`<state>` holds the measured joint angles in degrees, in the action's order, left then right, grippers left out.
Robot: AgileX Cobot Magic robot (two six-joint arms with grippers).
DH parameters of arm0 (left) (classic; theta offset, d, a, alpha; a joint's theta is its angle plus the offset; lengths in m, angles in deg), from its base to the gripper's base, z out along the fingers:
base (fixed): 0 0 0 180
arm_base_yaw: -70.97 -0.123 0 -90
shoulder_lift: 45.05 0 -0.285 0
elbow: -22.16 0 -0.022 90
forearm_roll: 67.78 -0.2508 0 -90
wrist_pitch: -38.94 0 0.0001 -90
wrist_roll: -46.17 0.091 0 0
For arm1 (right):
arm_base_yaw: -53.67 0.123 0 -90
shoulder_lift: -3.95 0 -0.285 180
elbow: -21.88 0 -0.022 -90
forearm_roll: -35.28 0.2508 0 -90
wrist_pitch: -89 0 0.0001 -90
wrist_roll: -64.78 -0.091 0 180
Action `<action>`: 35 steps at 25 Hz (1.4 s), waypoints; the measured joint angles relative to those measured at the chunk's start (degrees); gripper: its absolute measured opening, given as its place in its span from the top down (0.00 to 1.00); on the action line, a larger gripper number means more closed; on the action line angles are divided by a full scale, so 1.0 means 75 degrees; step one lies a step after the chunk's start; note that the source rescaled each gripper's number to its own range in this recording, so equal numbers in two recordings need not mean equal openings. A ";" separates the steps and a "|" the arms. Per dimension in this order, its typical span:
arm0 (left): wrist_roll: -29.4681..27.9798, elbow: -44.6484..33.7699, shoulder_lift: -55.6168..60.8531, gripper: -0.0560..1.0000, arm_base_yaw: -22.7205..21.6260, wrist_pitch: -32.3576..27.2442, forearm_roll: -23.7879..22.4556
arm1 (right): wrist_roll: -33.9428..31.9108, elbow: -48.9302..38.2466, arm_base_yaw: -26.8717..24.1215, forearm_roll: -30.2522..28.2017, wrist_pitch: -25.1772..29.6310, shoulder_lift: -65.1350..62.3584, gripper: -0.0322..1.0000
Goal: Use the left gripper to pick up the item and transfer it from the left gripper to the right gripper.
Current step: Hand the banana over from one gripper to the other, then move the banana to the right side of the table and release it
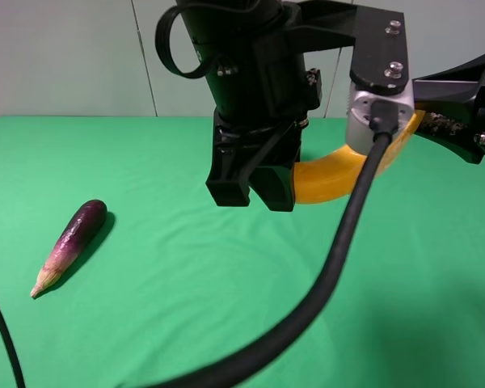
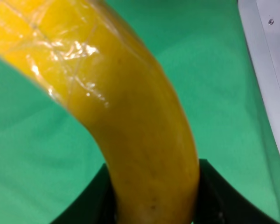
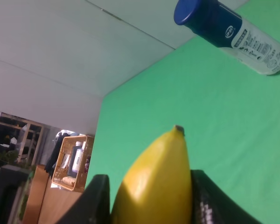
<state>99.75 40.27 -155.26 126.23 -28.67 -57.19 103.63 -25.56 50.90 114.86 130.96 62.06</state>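
The yellow banana (image 1: pixel 327 178) hangs in the air above the green table, curving up to the right behind a black cable. My left gripper (image 1: pixel 255 190), on the thick black arm with the silver-grey wrist, is shut on its lower left end. In the left wrist view the banana (image 2: pixel 130 116) sits tight between the two black fingers (image 2: pixel 224 196). My right gripper (image 1: pixel 436 123) reaches in from the right edge at the banana's upper end. In the right wrist view the banana tip (image 3: pixel 154 182) fills the gap between its fingers (image 3: pixel 210 200), touching both.
A purple eggplant (image 1: pixel 74 242) lies on the green table (image 1: pixel 145 323) at the left. A blue-capped white bottle (image 3: pixel 233 35) stands on the cloth in the right wrist view. A thick black cable (image 1: pixel 339 242) sweeps across the front. A white wall stands behind.
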 joint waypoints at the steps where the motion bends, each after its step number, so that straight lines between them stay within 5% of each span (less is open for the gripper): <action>1: 0.0000 0.0000 0.0000 0.95 0.0000 0.0000 0.0000 | 0.0000 0.0000 0.0000 0.0000 0.0000 0.0000 0.88; 11: -0.0034 0.0000 0.0000 0.92 0.0000 0.0000 0.0000 | 0.0000 0.0000 0.0000 0.0033 0.0007 0.0000 0.89; 13: -0.0034 0.0000 0.0000 0.64 0.0000 0.0000 0.0000 | 0.0009 0.0000 0.0000 0.0033 0.0079 0.0000 0.97; 16: -0.0058 0.0000 0.0000 0.18 0.0000 0.0000 0.0177 | 0.0009 0.0000 0.0000 0.0053 0.0088 0.0000 0.96; 19: -0.0060 0.0000 0.0000 0.05 0.0000 0.0000 0.0411 | 0.0009 0.0000 0.0000 0.0061 0.0104 0.0000 0.96; 35: -0.0392 0.0000 0.0469 0.00 0.0000 -0.0009 0.0355 | 0.0009 0.0000 0.0000 0.0110 0.0110 0.0000 0.96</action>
<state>96.81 40.27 -151.74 126.23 -28.74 -54.53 103.69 -25.56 50.90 115.68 131.79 62.06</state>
